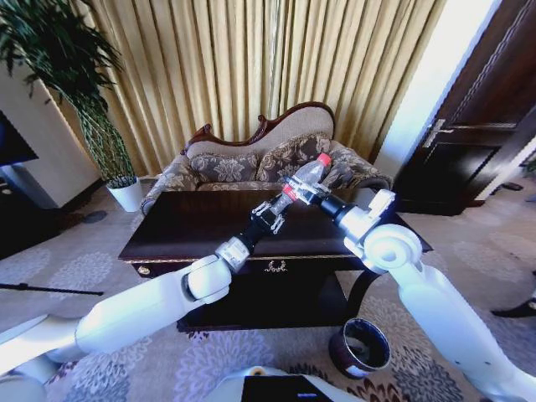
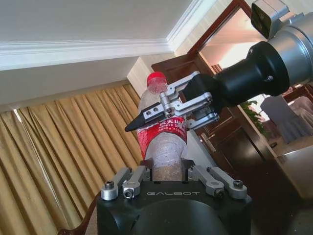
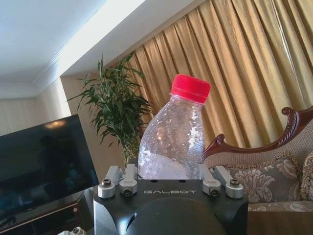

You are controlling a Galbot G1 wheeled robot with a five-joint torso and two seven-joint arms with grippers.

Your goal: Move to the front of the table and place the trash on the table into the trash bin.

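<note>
At the far left of the head view a potted plant stands on the patterned carpet beside the sofa, well apart from the table's left end. The table is long, dark and glossy, with the sofa just behind its back edge.

The left gripper reaches up over the middle of the table, above the front half of its top. In the left wrist view its fingers sit on either side of the base of the bottle, clenched on it as far as that view shows. The bottle is clear plastic with a red cap and red label; it is held in the air over the table's right half, tilted with its cap toward the sofa, touching neither the tabletop nor the bin.

The right gripper comes in from the right, above the table's back right part, and its thin fingers grasp the bottle around the label. The right wrist view shows the bottle's upper half and cap rising from between those fingers.

The trash bin stands on the carpet off the table's front right corner, near the right arm's elbow, upright with its mouth open.
</note>
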